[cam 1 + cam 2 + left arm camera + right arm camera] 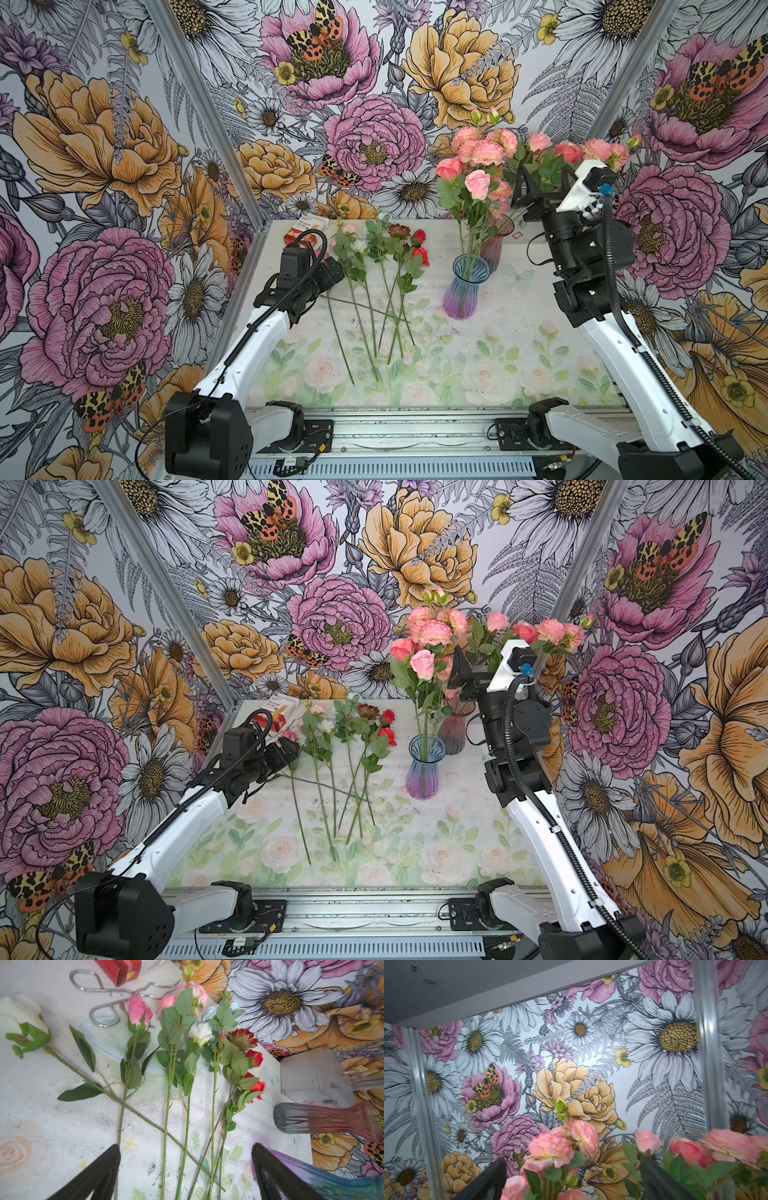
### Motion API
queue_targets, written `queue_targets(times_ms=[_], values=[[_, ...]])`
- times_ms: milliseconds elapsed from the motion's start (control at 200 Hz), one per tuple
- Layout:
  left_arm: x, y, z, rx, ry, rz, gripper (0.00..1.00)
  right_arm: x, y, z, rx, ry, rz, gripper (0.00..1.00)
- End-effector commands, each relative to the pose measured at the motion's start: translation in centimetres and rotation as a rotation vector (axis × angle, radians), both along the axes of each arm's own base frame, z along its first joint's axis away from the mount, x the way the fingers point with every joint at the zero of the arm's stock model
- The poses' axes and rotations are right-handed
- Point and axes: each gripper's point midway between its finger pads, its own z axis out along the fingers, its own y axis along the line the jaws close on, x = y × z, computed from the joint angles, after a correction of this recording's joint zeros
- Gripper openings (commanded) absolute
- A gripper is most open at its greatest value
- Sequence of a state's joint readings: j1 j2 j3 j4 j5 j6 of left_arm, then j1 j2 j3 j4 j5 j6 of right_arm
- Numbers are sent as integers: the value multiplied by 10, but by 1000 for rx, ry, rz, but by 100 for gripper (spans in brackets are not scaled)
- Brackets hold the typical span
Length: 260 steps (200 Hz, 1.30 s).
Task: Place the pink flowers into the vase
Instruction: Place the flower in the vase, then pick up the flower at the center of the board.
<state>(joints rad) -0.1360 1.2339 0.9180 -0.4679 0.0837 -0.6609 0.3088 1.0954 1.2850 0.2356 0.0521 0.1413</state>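
Table (519, 324): right pincer (573, 1157) gapes, empty.

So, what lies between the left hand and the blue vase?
Between the left hand and the blue vase, loose flowers lie flat on the table, stems crossing; both top views show them.

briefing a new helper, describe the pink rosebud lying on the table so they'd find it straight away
Start at the loose stems lying flat on the table left of the blue-and-purple vase. Near the wire tongs lies the pink rosebud: a single closed, solid pink bud, between a large white rose and ruffled pale-pink blooms.
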Motion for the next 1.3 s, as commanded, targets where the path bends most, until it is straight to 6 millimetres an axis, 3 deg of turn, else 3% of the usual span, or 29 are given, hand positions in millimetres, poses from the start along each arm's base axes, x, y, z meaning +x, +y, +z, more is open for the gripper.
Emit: queue_targets(times_ms=[0, 175, 285, 305, 410, 480, 655, 770, 875, 905, 996, 1146, 1296], values=[[-9, 7, -24, -47, 110, 50, 99, -1, 66, -22, -171, 81, 166, 99], [-19, 23, -42, -47, 153, 91, 99, -30, 168, -38, -361, 84, 385, 99], [-24, 32, -47, -52, 164, 106, 99, -37, 212, -62, -442, 103, 475, 99], [-25, 33, -48, -55, 167, 109, 98, -47, 227, -66, -453, 101, 514, 99], [-29, 39, -54, -69, 182, 127, 99, -51, 262, -95, -488, 149, 601, 99], [-32, 40, -59, -74, 194, 131, 98, -42, 277, -118, -496, 206, 627, 99], [-35, 36, -79, -63, 259, 116, 98, -15, 297, -174, -495, 354, 645, 99], [-34, 32, -95, -20, 310, 94, 94, 2, 299, -197, -454, 434, 656, 99], [-34, 42, -107, 44, 362, 127, 92, 10, 301, -208, -407, 482, 689, 99], [-32, 43, -109, 51, 370, 127, 92, 23, 292, -211, -393, 496, 669, 99], [-20, 37, -113, 93, 387, 88, 89, 30, 289, -220, -368, 525, 672, 99], [-4, 26, -127, 178, 453, 5, 82, 29, 292, -232, -373, 549, 696, 99], [-3, 24, -144, 240, 505, -30, 70, 24, 287, -236, -378, 550, 697, 99]])
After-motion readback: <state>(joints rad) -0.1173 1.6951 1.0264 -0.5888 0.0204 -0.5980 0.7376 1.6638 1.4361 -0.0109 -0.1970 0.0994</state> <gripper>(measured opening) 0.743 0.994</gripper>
